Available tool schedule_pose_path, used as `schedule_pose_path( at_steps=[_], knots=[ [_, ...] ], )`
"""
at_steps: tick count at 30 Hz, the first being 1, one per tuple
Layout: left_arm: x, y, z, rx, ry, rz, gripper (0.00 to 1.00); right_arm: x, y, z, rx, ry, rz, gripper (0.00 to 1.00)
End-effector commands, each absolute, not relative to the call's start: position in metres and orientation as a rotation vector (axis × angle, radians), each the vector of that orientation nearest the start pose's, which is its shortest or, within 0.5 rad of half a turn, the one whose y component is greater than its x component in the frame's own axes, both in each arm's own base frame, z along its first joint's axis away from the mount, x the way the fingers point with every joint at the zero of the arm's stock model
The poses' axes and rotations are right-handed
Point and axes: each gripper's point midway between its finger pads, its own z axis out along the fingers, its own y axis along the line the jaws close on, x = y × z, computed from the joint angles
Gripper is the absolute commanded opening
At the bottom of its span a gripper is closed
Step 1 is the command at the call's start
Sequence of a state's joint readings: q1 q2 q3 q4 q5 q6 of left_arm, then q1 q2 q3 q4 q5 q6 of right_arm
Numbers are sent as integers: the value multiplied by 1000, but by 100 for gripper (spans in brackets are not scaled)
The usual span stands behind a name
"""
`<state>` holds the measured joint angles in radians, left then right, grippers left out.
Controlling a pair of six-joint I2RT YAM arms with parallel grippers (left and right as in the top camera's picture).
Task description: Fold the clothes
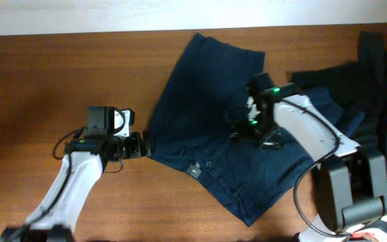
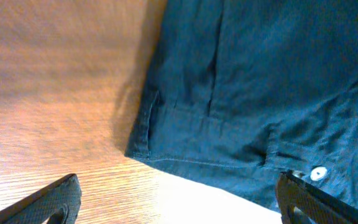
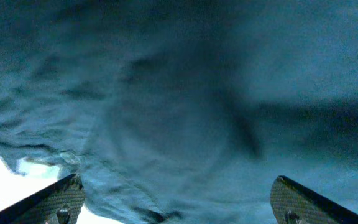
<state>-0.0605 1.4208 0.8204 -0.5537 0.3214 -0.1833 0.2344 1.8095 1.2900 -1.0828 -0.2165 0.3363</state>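
Observation:
Dark blue shorts (image 1: 210, 128) lie spread on the wooden table, waistband toward the front with a silver button (image 1: 195, 170). My left gripper (image 1: 142, 144) is open at the shorts' left waistband corner (image 2: 138, 151), just off the cloth; the button (image 2: 318, 173) shows near its right finger. My right gripper (image 1: 242, 128) is open over the middle of the shorts, close above the fabric (image 3: 185, 112), which fills its wrist view.
A pile of other dark clothes (image 1: 375, 74) lies at the right edge of the table. Bare wood (image 1: 46, 81) lies to the left of the shorts. The table's far edge (image 1: 79, 33) meets a white wall.

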Motion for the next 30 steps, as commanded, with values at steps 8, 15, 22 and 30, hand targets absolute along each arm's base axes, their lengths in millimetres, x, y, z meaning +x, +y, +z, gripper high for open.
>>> schedule_pose_path(
  at_steps=[8, 15, 22, 30],
  knots=[
    [342, -77, 4, -124, 2774, -535, 1, 280, 39, 62, 487, 3300, 182, 99],
    [486, 75, 190, -410, 2276, -131, 1, 271, 28, 63, 484, 3330, 68, 99],
    [365, 56, 118, -597, 2891, -166, 99, 273, 52, 66, 433, 3333, 298, 99],
    [305, 92, 127, -937, 2921, 30, 99, 268, 149, 79, 429, 3256, 611, 99]
  ],
)
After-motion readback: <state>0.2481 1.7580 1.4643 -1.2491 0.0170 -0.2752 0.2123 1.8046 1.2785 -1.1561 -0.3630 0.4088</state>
